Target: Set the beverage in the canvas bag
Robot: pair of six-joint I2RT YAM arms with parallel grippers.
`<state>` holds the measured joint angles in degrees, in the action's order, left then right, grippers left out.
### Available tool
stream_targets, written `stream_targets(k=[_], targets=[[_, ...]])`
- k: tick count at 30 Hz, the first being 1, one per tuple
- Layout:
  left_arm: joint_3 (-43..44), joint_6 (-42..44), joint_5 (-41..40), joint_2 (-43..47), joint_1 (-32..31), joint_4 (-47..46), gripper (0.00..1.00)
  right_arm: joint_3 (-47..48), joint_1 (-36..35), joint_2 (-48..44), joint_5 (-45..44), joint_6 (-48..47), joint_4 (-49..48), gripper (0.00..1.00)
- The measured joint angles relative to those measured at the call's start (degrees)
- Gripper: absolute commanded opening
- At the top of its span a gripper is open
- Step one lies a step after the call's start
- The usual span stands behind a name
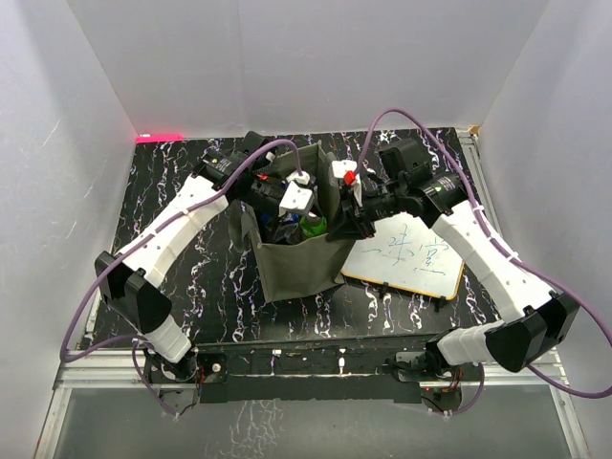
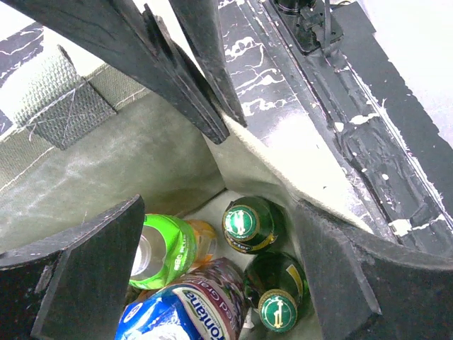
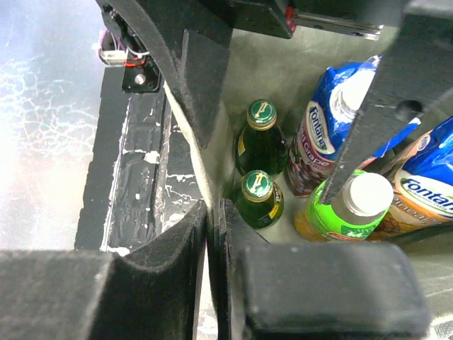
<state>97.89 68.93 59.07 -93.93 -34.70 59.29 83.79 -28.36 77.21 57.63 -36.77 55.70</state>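
While the right gripper [image 3: 212,212] is pinched tight on the right rim of the bag [image 1: 296,268], the left gripper [image 2: 219,212] hangs spread wide over the bag's mouth, gripping nothing. Below it, inside the bag, stand two green glass bottles [image 2: 244,223], two Fontana cartons [image 2: 205,304] and a green-labelled bottle [image 3: 340,212]. The bag sits mid-table beside a whiteboard [image 1: 406,258].
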Motion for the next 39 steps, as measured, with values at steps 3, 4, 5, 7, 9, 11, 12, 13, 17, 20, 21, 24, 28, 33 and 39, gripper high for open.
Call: stream_targets(k=[3, 4, 5, 7, 9, 11, 12, 13, 17, 20, 21, 24, 28, 33, 39], targets=[[0.48, 0.44, -0.09, 0.42, 0.44, 0.37, 0.85, 0.0, 1.07, -0.57, 1.66, 2.49, -1.6, 0.18], [0.79, 0.35, -0.07, 0.44, 0.76, 0.52, 0.86, 0.0, 1.33, -0.94, 2.08, 2.97, -2.03, 0.2], [1.03, 0.15, -0.04, 0.44, 0.98, 0.55, 0.85, 0.0, 1.53, -1.38, 2.45, 3.52, -2.45, 0.21], [1.86, -0.85, 0.11, 0.52, 1.92, 0.35, 0.85, 0.0, 1.81, -2.29, 2.91, 4.11, -3.39, 0.25], [2.78, -2.75, 0.17, 0.72, 3.15, -0.55, 0.86, 0.0, 1.86, -3.1, 3.58, 4.39, -4.02, 0.29], [3.8, -5.62, 0.24, 1.2, 4.37, -2.23, 0.86, 0.0, 1.86, -3.58, 4.04, 4.66, -4.55, 0.33], [4.17, -7.54, 0.26, 1.57, 5.01, -3.43, 0.86, 0.0, 1.86, -3.65, 4.24, 4.79, -4.74, 0.36], [4.52, -9.11, 0.24, 1.9, 5.44, -4.35, 0.86, 0.0, 1.86, -3.65, 4.33, 4.85, -4.87, 0.39], [6.14, -18.12, -0.11, 3.63, 7.32, -10.27, 0.87, 0.02, 1.86, -3.65, 4.39, 4.96, -4.92, 0.47], [6.69, -24.52, -1.36, 5.05, 8.46, -14.29, 0.89, 0.28, 1.86, -3.65, 3.65, 5.57, -4.9, 0.55], [6.8, -26.27, -2.01, 5.46, 8.79, -15.26, 0.9, 0.55, 1.86, -3.65, 3.06, 5.95, -4.87, 0.57], [6.97, -32.89, -5.84, 7.04, 10.25, -18.82, 0.91, 2.16, 2.14, -3.65, -0.15, 8.09, -5.01, 0.64], [6.91, -41.05, -12.15, 9.35, 15.08, -24.15, 0.92, 4.61, 5.05, -3.85, -6.99, 11.78, -6.69, 0.72], [4.48, -49.83, -25.14, 13.62, 23.45, -31.85, 0.97, 6.49, 12.39, -4.55, -13.25, 16.52, -9.03, 0.75], [-0.09, -58.51, -36.44, 17.68, 32.3, -37.92, 0.97, 7.74, 20.04, -4.83, -22.91, 22.08, -12.15, 0.79]])
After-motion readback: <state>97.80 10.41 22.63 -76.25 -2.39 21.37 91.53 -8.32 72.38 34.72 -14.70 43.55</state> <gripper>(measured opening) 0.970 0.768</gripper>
